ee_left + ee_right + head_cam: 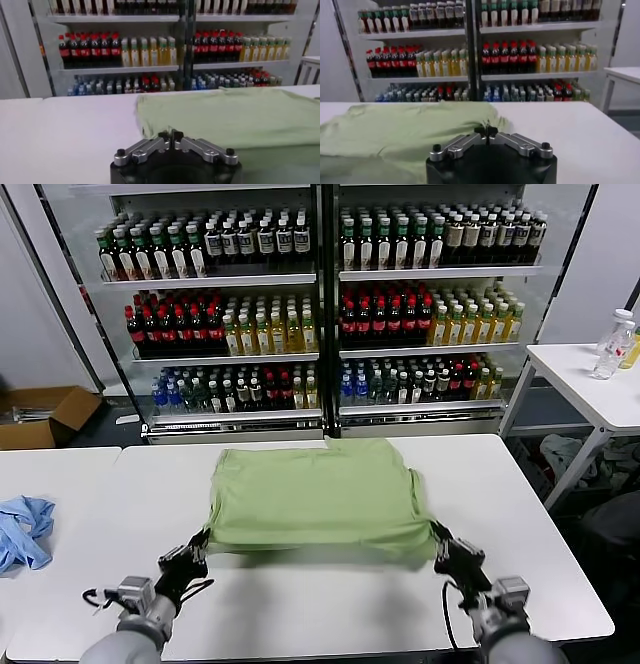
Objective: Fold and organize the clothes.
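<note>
The clothes are one light green shirt spread on the white table, its back side up, with the near edge raised a little off the surface. My left gripper is shut on the shirt's near left corner. In the left wrist view that gripper pinches the hem of the shirt. My right gripper is shut on the near right corner. The right wrist view shows this gripper with a fold of the shirt caught between its tips. Collar, buttons and patch are hidden.
A light blue cloth lies on the adjoining table to the left. Behind the table stand glass-door coolers full of bottles. A cardboard box sits on the floor at left, and a side table with bottles at right.
</note>
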You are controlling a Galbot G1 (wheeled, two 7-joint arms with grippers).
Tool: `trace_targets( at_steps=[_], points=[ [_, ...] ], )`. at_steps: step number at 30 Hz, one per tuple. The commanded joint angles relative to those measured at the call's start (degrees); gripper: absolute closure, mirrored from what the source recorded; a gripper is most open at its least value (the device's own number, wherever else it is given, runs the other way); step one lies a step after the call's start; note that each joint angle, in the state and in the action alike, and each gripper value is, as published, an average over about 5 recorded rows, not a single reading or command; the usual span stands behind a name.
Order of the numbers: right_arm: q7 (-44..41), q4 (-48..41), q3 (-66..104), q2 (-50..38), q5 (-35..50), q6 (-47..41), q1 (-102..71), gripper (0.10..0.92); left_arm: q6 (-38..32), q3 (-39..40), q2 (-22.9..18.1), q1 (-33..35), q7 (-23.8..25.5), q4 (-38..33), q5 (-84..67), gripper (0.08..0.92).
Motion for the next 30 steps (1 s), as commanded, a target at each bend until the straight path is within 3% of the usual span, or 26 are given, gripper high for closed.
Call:
trace_targets(
  at_steps=[1,6,16,25,28,30],
  points=[
    [-0.33,-15.44,-10.91,0.69,-1.58,-1.69,21.37,0.920,0.29,6.88,0.35,-15.59,-0.76,16.21,2.96,0.872],
    [-3.02,-17.47,-14.41,2.84,-7.14,-4.91,22.36,0.874,0.44,7.30,-0.45,-15.88,-2.11,17.65,5.20,0.822],
    [-2.49,-3.04,0.40,1.45,-10.31,-5.39,-0.61,0.586,-0.01,2.95,-2.76,-2.21,-4.08,6.73,8.69,0.540],
    [-1.30,-8.66,2.23,2.67,-5.37,-12.08,-1.69,0.343,1.20,4.29,-3.62,-3.35,-5.51,10.20,6.60,0.291],
    [-1.05,-11.07,-0.47,3.48,-4.19,-11.93,0.18,0.267,1.67,5.06,-3.28,-4.58,-5.08,11.05,5.27,0.306],
    [-1.11,-11.79,-1.89,3.62,-3.07,-11.28,0.90,0.268,2.34,5.39,-3.13,-5.12,-4.94,11.47,4.16,0.366]
  ],
)
